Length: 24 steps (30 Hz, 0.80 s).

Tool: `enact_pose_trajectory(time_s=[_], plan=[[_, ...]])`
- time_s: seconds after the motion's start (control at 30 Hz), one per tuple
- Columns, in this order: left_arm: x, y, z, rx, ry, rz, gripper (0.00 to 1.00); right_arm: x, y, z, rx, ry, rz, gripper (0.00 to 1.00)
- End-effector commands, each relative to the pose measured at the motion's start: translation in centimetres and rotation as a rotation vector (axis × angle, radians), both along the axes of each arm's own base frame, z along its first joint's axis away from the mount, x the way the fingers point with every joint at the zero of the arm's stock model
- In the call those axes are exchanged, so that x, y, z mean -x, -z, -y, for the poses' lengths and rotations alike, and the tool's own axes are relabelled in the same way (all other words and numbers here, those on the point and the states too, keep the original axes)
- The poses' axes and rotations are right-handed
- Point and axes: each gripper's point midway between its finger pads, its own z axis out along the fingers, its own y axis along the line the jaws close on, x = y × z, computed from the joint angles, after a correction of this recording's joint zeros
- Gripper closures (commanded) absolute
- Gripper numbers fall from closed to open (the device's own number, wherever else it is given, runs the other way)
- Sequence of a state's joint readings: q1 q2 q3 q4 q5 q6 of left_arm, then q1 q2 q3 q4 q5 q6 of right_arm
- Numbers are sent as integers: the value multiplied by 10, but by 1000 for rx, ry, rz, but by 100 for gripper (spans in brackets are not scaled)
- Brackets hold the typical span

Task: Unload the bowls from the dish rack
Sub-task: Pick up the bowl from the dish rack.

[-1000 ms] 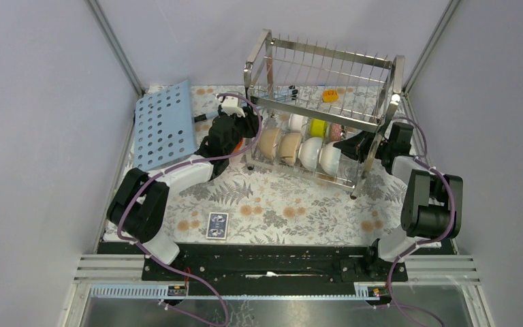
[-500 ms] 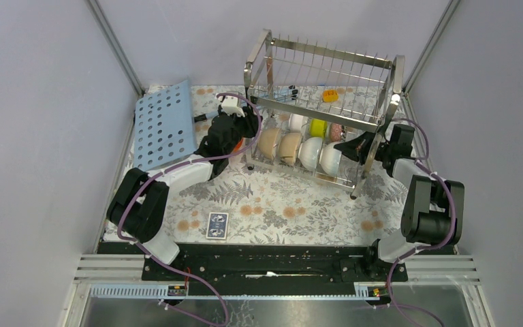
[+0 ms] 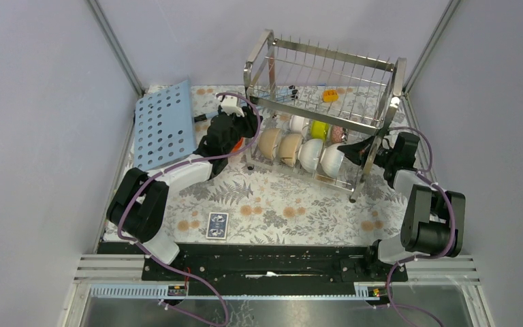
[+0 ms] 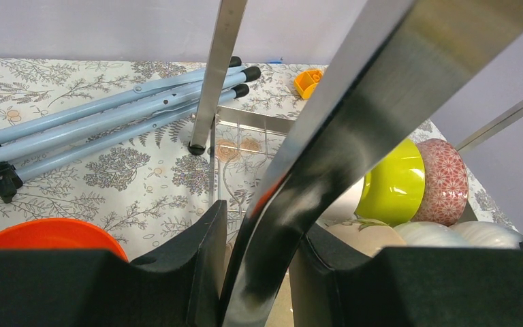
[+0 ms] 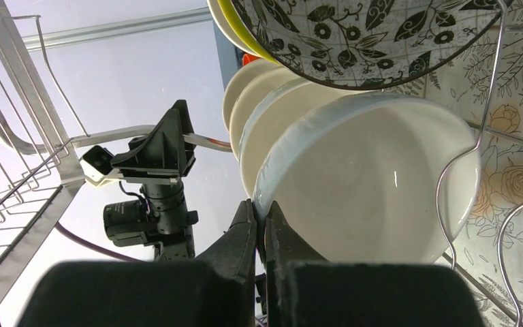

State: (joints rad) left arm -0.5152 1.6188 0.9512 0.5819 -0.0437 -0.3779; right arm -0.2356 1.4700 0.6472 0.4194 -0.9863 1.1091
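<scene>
- At the right end of the dish rack (image 3: pixel 313 114), lower tier, the right gripper (image 5: pixel 259 211) is pinched shut on the rim of the end white bowl (image 5: pixel 368 177), which stands on edge, hollow facing outward.
- On the rack's left post the left gripper (image 4: pixel 259 225) is clamped, so the right arm likely lifts.

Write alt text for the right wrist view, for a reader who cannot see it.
The jaws are shut on the rim of a white bowl standing on edge in the dish rack. More pale bowls line up behind it, and a black-and-white leaf-patterned bowl shows at the top.
</scene>
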Motion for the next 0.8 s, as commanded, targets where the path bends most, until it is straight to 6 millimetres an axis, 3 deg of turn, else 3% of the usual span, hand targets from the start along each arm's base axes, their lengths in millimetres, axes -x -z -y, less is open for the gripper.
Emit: enact_pose_trajectory(time_s=[0.0,0.33,0.53,0.77], plan=[[-13,42,-30,132,-167,-182,100,7,-63,2,-15,-40,195,100],[-14,47,-33,137,-172,-190,100,10,-69,4,-36,-23,268,100],[-13,47,-29,146,-151,-186,100,9,-46,5,-30,-17,224,100],[-13,45,-22,170,-116,-182,100,2,-42,5,-68,12,216,100]])
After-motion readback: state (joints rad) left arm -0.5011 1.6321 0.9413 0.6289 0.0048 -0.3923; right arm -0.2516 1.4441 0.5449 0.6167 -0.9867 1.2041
